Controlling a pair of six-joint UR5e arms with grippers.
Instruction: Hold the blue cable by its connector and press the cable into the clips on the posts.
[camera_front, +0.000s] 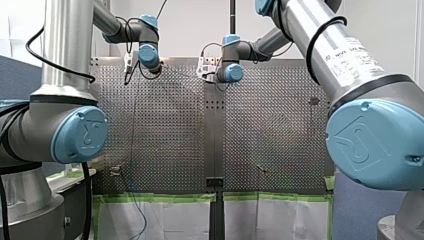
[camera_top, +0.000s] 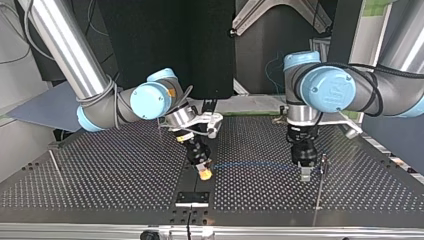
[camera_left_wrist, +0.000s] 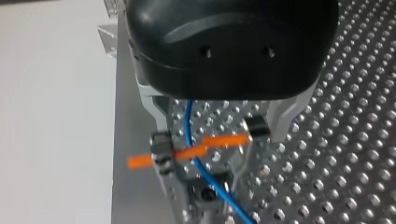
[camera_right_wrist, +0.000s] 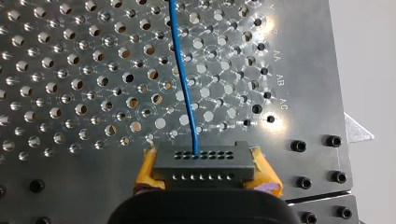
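Blue cable (camera_right_wrist: 184, 79), connector (camera_right_wrist: 204, 161) in right jaws, passing between left jaws

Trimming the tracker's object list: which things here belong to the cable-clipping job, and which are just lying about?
Job:
blue cable
connector, held in my right gripper
my left gripper, cable running between its fingers
post just ahead of it

Lying about:
black plate
green tape

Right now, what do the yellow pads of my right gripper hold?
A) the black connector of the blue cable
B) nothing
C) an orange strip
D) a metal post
A: in the right wrist view the yellow pads clamp the black connector with the blue cable.
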